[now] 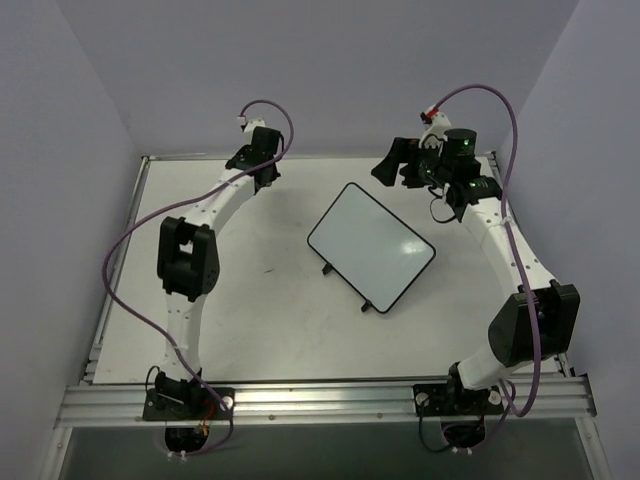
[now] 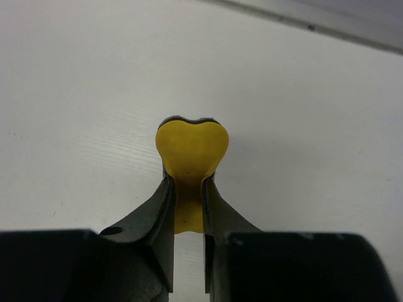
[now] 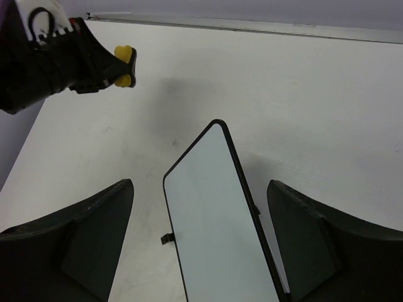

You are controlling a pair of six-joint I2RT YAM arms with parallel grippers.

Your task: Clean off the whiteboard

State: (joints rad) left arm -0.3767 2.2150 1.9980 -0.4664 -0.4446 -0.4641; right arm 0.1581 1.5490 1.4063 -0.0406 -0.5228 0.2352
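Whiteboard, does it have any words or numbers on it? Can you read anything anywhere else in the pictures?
None: no word, number, brand or sign can be read in any view.
The whiteboard looks blank white, both from above and from the right wrist.
Nothing else in view shows a readable label.

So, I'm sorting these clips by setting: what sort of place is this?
Probably a robot lab test cell: a white table boxed in by plain walls, left arm and right arm mounted on a metal rail at its near edge, a small whiteboard lying on it.
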